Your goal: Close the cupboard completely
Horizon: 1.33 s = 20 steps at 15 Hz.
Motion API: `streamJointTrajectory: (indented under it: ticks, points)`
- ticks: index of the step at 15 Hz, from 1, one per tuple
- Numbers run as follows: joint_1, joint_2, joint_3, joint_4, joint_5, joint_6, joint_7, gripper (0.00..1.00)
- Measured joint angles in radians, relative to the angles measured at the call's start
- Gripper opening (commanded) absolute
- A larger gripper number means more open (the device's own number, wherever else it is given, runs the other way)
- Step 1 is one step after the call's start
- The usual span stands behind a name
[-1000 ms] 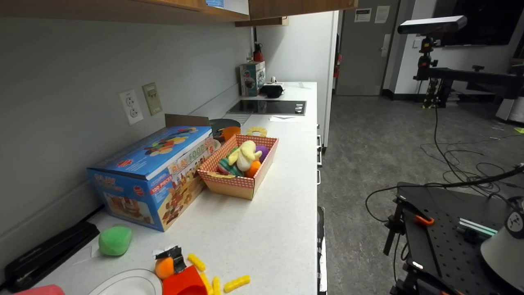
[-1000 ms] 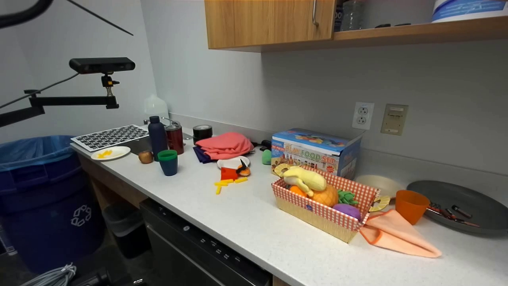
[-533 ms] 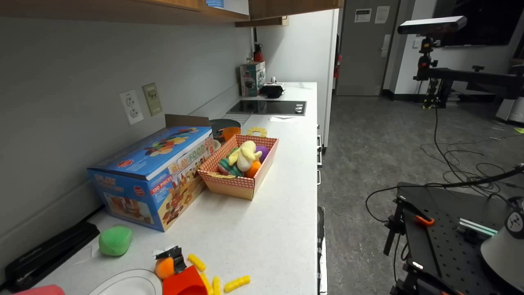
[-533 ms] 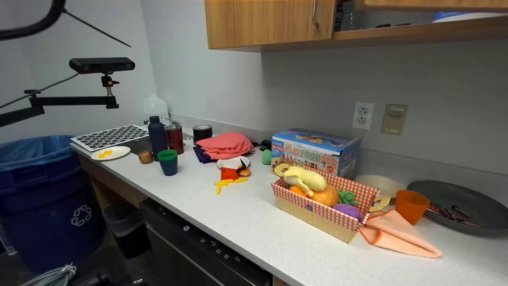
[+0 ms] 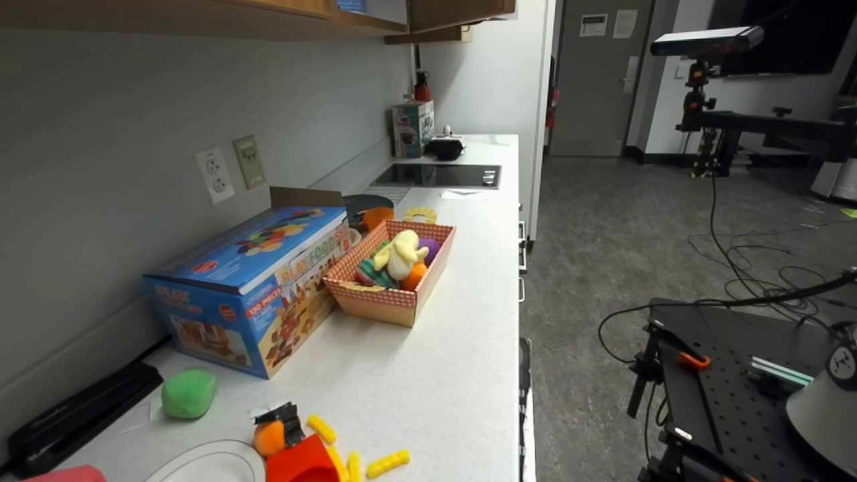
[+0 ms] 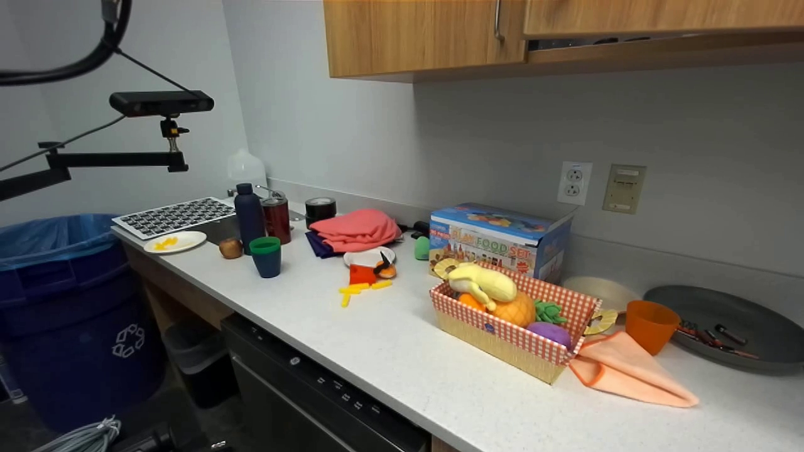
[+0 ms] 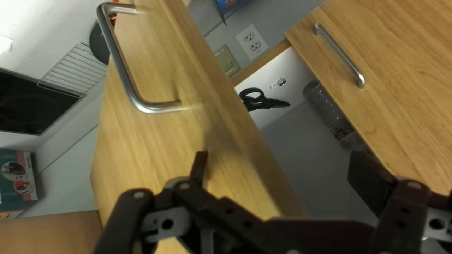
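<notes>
Cupboard [image 6: 477, 47]: Wooden, hung on the wall above the back edge of the counter [image 6: 364, 339], its hinged door [image 6: 666, 17] partly open in both exterior views.
Tool [image 7: 279, 157]: In the wrist view, fingers [image 7: 199, 167] spread apart, it overlaps the door's free edge; whether it touches wood cannot be told.
Gap: Scissors [image 7: 263, 102] and a clear bottle [image 7: 328, 111] show between that door and its closed neighbour [image 7: 399, 95].
Front edge: White surface shows between the checked basket [image 6: 496, 345] and the counter's front edge, beyond which grey floor [image 5: 589, 221] reaches to a black stand [image 5: 736, 422].
Back edge: A play food box [image 6: 487, 242] stands near it, just beside the basket; farther along, a dark pan [image 6: 747, 311] lies next to an orange cup [image 6: 652, 326].
Hidden: The door covers part of the scissors, its neighbour part of the bottle.
Cut off: The top of the frame crops the cupboard in both exterior views; the robot's white base [image 5: 827, 412] is cropped at right in an exterior view.
Shelf [image 6: 678, 45]: Dark items [image 6: 606, 41] lie here, too small to name.
</notes>
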<state>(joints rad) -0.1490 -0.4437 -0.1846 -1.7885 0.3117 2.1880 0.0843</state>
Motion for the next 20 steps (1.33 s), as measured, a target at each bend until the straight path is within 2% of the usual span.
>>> streamJointTrajectory:
  ticks: [7, 11, 20]
  points:
    - [0.057, 0.027, 0.092, 0.0, 0.004, 0.043, 0.126, 1.0]
    - [0.069, 0.068, 0.139, -0.001, 0.004, 0.128, 0.171, 1.0]
    - [0.081, 0.1, 0.144, 0.0, 0.003, 0.142, 0.161, 1.0]
